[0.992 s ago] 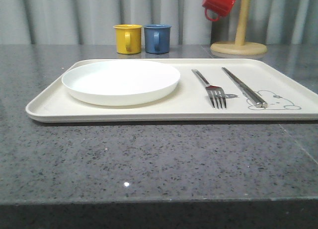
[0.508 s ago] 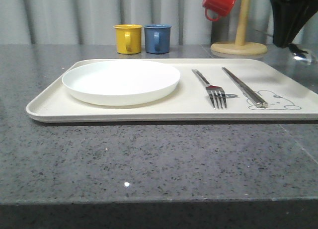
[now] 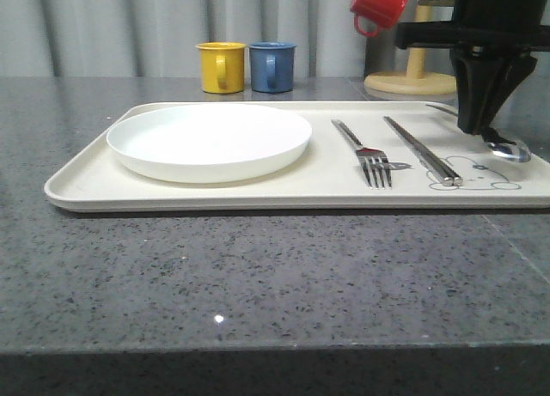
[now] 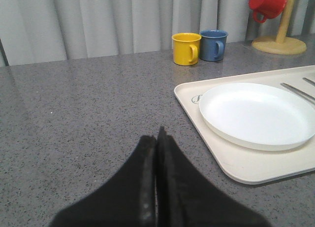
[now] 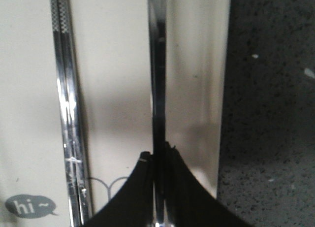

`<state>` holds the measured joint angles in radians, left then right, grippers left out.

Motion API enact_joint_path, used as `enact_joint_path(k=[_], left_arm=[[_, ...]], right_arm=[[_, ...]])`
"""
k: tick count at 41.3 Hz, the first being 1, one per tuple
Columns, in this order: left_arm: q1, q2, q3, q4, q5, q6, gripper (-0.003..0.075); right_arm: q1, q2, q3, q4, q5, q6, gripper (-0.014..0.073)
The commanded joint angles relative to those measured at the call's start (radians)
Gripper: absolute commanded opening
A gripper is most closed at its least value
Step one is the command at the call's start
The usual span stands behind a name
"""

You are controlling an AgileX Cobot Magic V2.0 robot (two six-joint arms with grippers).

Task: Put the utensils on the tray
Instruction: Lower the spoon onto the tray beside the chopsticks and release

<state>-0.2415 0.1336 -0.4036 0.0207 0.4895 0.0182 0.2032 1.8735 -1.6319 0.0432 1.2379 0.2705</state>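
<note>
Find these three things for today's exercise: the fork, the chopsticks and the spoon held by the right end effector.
fork [image 3: 362, 150], front view, on the neck just above the tines.
chopsticks [image 3: 421, 150], front view, midway along the pair.
spoon [image 3: 510, 151], front view, on the bowl, below the right end effector [image 3: 481, 128].

Cream cartoon-printed tray [image 3: 258, 190], silver chopsticks [image 3: 421, 150], black end effector [image 3: 486, 125].
</note>
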Motion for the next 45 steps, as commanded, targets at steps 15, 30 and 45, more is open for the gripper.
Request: enact_joint_path(k=[15, 30, 45], left_arm=[[0.003, 0.013, -0.028, -0.001, -0.081, -0.008, -0.0019], [0.003, 0.013, -0.028, -0.001, -0.081, -0.008, -0.0019], [0.003, 0.013, -0.028, -0.001, -0.081, -0.008, -0.0019]], right_arm=[[-0.001, -0.042, -0.006, -0.003, 0.046, 0.015, 0.0031], [-0.001, -0.042, -0.006, -0.002, 0.046, 0.015, 0.0237], [-0.001, -0.042, -0.006, 0.009, 0.045, 0.015, 0.0324]])
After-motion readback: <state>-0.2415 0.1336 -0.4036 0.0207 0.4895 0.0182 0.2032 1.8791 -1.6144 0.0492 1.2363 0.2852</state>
